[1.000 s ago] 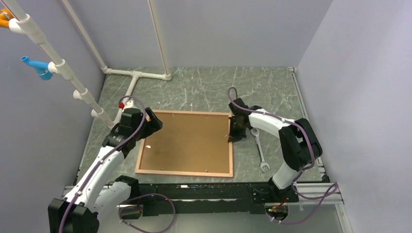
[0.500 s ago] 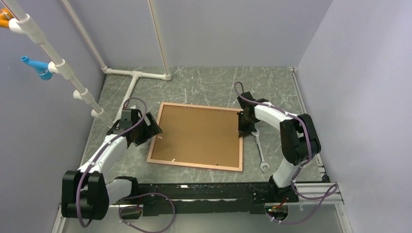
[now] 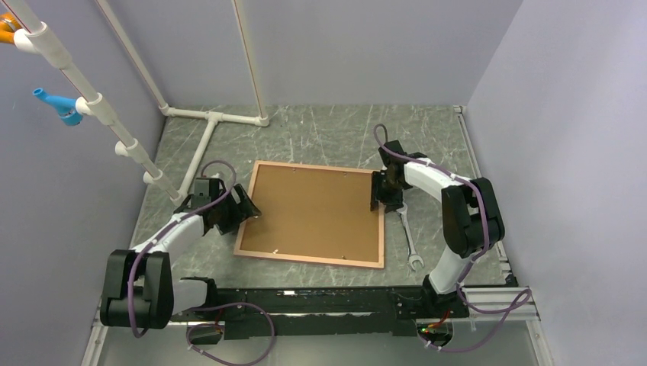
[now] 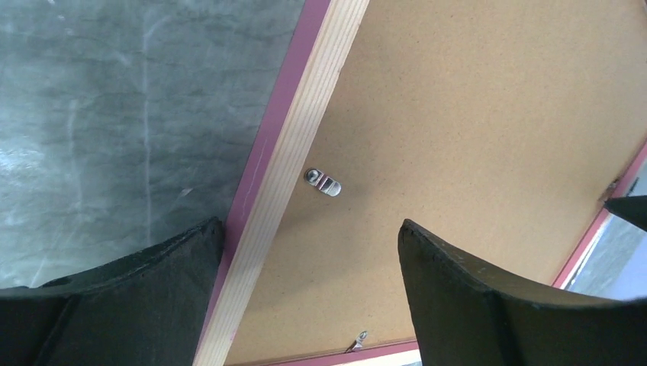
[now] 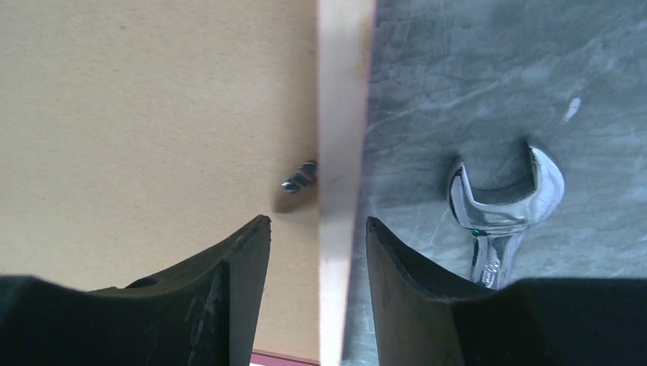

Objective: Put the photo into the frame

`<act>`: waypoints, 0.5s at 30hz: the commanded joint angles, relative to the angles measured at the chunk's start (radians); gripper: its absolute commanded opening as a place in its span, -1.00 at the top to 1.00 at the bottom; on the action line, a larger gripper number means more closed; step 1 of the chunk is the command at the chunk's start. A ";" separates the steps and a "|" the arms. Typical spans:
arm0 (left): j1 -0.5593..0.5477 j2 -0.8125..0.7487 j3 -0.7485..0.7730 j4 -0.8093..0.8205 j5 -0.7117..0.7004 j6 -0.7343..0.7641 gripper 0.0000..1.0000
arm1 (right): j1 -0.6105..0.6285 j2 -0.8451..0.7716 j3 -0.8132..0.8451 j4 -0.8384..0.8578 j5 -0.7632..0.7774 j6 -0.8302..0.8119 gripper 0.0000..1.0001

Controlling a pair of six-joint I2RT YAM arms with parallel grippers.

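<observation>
The left pincer (image 4: pixel 311 229) is standing wide open, its dark fingers straddling the left rail of the frame (image 3: pixel 310 258), one over the stone and one over the brown back, the outer one against the wood. The right pincer (image 5: pixel 317 221) is bracketing the opposite rail with a narrower spread; its outer finger is sitting against the rail while a strip of board is showing beside the inner one. The frame is lying flat and face down on the worktop (image 3: pixel 320 137) between both pincers, its narrow rails showing pale striped wood grain with a pinkish outer edge. A matte, finely speckled brown backing board (image 3: pixel 317 212) is filling it, with small metal turn clips (image 4: pixel 324 183) sitting at the edges. A shiny open-ended wrench (image 5: pixel 500 206) is lying just beside the right rail on the grey-green, marble-veined surface.
</observation>
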 commanded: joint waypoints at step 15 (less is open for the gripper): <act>-0.038 -0.361 -0.262 -0.067 0.125 -0.105 -0.65 | -0.024 -0.011 0.025 0.065 -0.115 0.027 -0.25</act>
